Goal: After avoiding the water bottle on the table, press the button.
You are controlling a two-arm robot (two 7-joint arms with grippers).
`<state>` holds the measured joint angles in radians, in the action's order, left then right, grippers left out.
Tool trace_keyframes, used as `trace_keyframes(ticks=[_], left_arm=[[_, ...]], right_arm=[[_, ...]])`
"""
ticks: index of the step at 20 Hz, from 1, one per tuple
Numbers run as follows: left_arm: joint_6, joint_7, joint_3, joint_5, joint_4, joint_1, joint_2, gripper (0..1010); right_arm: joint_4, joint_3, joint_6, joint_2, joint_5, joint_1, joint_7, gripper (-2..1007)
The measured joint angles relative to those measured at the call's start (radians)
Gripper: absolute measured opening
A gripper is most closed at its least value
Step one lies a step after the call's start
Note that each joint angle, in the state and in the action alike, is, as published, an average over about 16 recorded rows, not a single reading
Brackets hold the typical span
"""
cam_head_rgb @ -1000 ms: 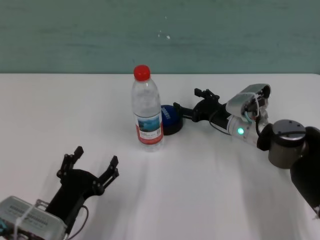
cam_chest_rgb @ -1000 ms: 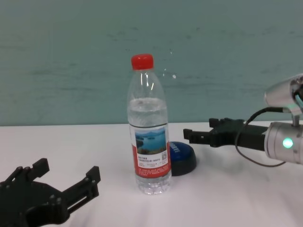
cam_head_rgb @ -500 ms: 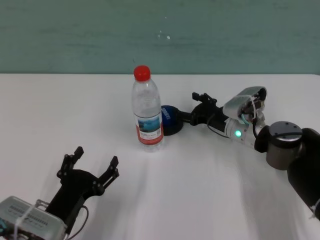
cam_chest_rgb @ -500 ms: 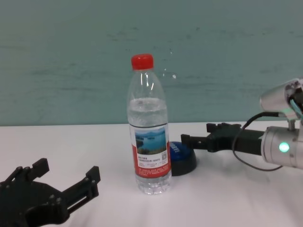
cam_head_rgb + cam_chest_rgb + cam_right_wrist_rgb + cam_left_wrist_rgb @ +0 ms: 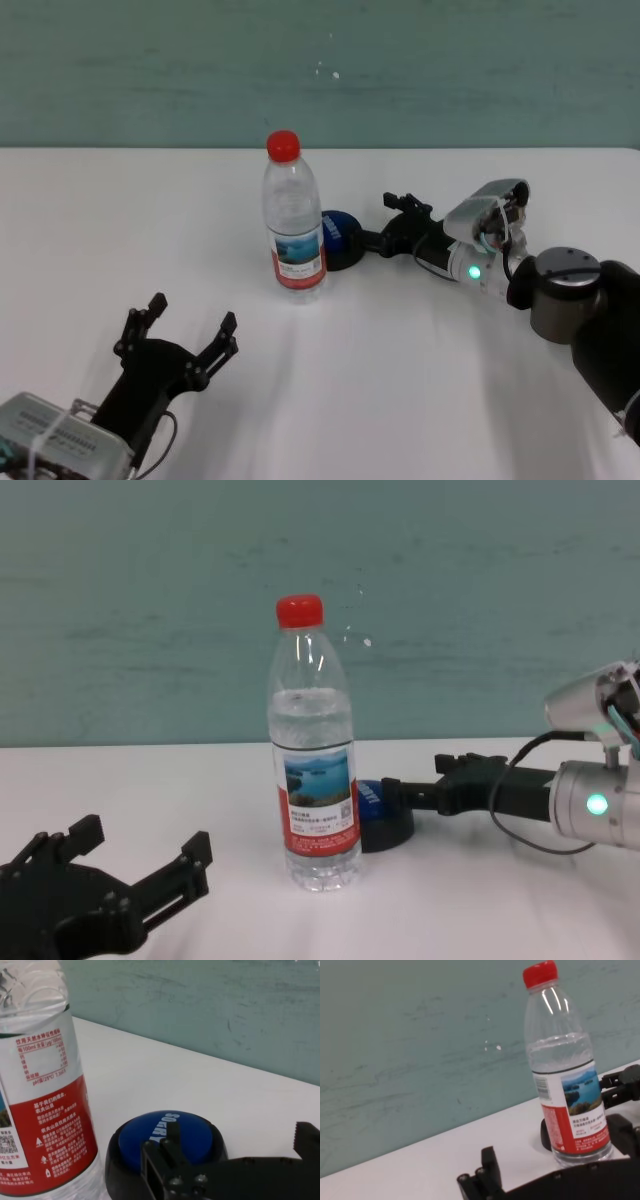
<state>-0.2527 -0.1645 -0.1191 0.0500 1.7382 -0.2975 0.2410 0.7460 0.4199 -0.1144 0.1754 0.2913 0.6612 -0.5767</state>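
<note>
Button point(image 5: 341, 238) at frame centre is being approached sideways by right gripper point(image 5: 383, 238), fingers spread, so bottle point(image 5: 294, 223) is cleared.

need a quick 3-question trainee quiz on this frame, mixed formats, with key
1. True or false: the bottle stands upright on the table.
2. Which end effector is at the button? A) left B) right
3. Fill in: the bottle's cap is ____.

Key:
1. True.
2. B: the right end effector reaches the button from the side away from the bottle, one finger over its dome; the left end effector sits open near the table's front edge.
3. Red.
</note>
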Motion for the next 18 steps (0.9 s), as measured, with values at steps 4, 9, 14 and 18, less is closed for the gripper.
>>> trace_keyframes(ticks=[4, 9, 14, 18], left_arm=[[0.0, 0.0, 0.0, 0.0, 0.0, 0.0, 0.0, 1000], [0.0, 0.0, 0.0, 0.0, 0.0, 0.0, 0.0, 1000], [0.0, 0.0, 0.0, 0.0, 0.0, 0.0, 0.0, 1000], [0.0, 0.0, 0.0, 0.0, 0.0, 0.0, 0.0, 1000]], right_arm=[[0.003, -0.003, 0.0, 0.0, -0.003, -0.003, 0.0, 1004], [0.037, -0.011, 0.003, 0.005, -0.002, -0.015, 0.007, 1004], [0.088, -0.021, 0.005, 0.016, 0.003, -0.033, 0.019, 1004], [0.123, -0.028, 0.006, 0.025, 0.009, -0.045, 0.028, 1004]])
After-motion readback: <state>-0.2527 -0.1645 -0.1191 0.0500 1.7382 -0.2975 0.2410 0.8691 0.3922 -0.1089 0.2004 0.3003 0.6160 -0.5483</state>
